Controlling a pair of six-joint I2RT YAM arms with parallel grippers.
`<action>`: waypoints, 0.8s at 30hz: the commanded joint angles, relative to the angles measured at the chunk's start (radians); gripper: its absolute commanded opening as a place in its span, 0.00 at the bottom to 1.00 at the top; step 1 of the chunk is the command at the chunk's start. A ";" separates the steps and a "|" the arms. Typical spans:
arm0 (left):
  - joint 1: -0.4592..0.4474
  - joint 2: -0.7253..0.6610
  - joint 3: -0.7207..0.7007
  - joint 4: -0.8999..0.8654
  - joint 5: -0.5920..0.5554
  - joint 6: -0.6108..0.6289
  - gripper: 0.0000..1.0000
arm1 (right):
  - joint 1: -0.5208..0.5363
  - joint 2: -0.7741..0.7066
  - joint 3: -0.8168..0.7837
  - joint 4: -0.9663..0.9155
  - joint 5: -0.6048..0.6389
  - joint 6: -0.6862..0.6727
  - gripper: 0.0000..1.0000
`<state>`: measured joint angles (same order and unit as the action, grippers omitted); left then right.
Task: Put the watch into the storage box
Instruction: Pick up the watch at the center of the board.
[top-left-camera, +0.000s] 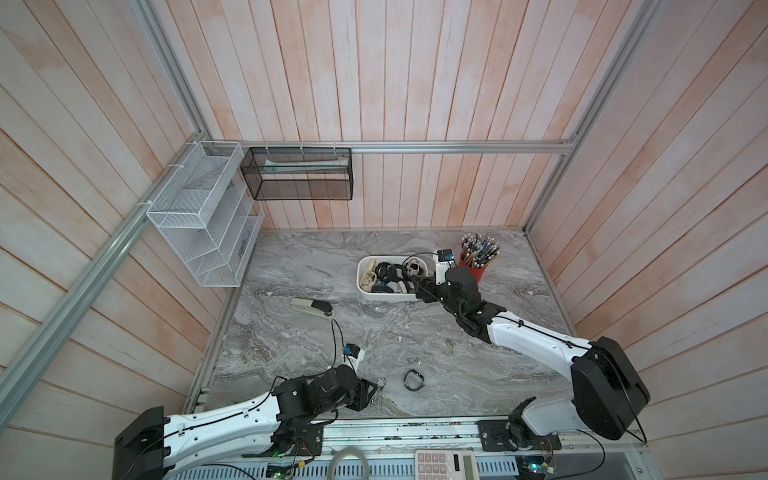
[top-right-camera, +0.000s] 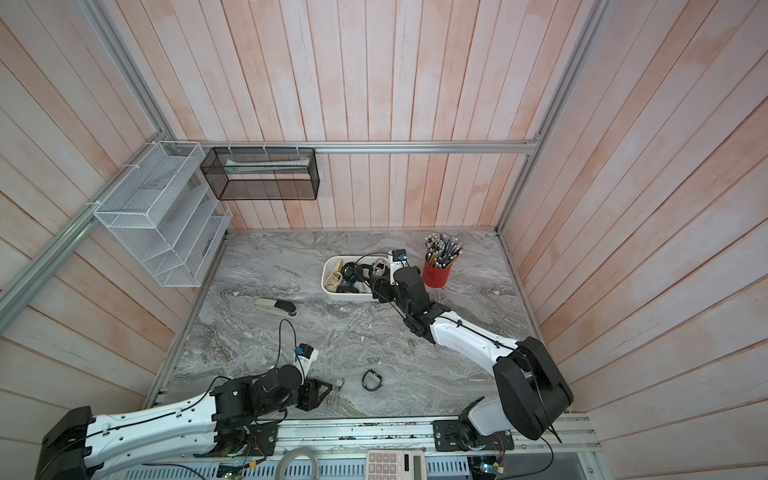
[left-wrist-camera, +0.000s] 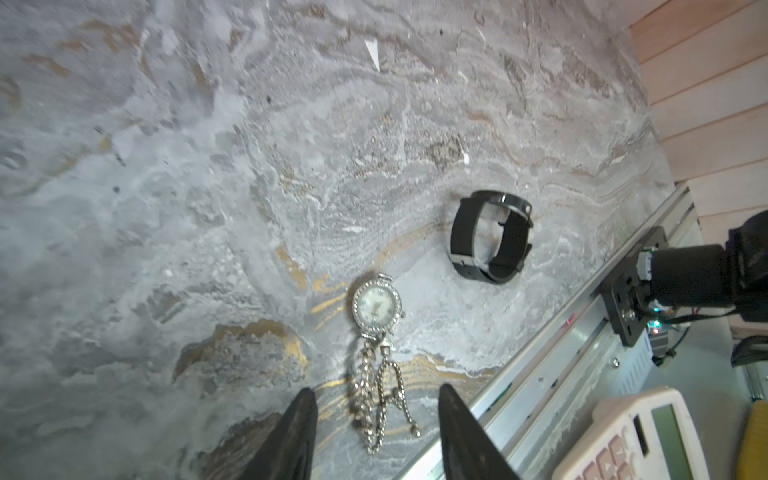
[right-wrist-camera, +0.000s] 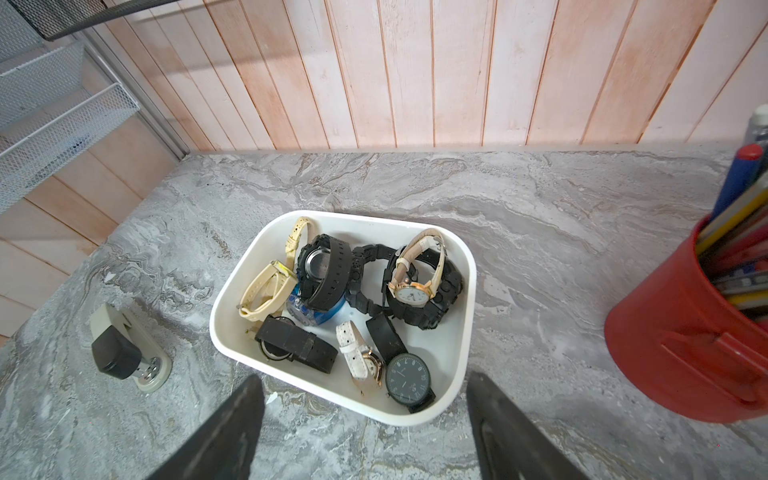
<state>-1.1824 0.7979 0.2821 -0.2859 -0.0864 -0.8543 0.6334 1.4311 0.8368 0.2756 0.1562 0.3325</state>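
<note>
Here, the storage box (right-wrist-camera: 459, 328) sits far back, the right gripper (right-wrist-camera: 365, 380) spread wide and empty over its rim. Near the table's (left-wrist-camera: 166, 166) front edge, the left gripper's (left-wrist-camera: 377, 390) 2 half-spread fingers (left-wrist-camera: 299, 428) straddle, untouching, the silver watch's (left-wrist-camera: 377, 307) chain (left-wrist-camera: 374, 415): light, limp, slippery, probably best pinched there.

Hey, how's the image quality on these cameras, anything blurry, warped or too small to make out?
Left wrist view: the silver watch is soft, its dial markings unreadable. Right wrist view: sharp on the storage box, but the wall planks fan out, wide-angle distortion. Both top views: stronger fisheye lean, and the black watch is tiny.
</note>
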 joint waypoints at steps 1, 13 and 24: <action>-0.032 0.029 0.002 -0.016 -0.005 -0.035 0.49 | -0.004 -0.014 0.005 -0.016 0.021 -0.009 0.79; -0.034 0.231 0.065 0.020 -0.010 -0.003 0.37 | -0.003 -0.018 -0.008 -0.017 0.037 -0.006 0.79; -0.034 0.351 0.097 0.069 0.017 0.020 0.36 | -0.004 -0.023 -0.024 -0.015 0.053 -0.017 0.79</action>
<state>-1.2121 1.1217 0.3664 -0.2165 -0.0834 -0.8562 0.6331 1.4303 0.8288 0.2684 0.1867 0.3286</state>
